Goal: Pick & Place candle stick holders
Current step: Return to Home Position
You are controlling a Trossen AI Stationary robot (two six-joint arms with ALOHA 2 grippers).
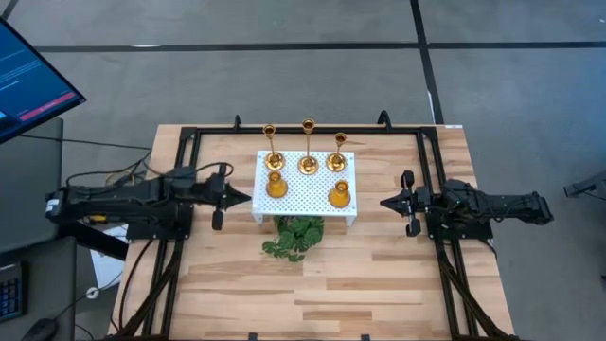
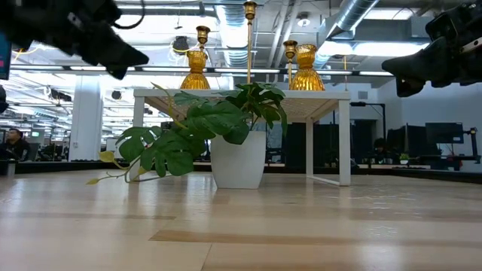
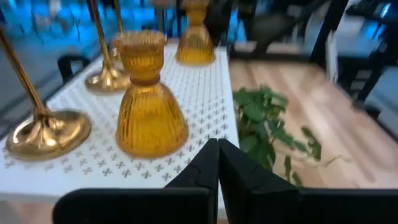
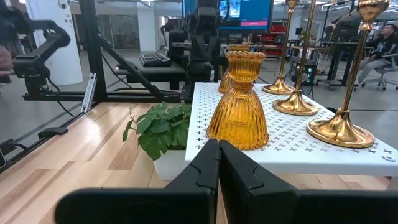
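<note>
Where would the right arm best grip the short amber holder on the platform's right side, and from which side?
Probably at the narrow neck of the short amber holder, between flared cup and wide ribbed skirt. Come level from the side of the right gripper: nothing stands between them.

White perf. platform (image 1: 305,194) w/ 5 gold candle holders (image 1: 308,163) on top.
</note>
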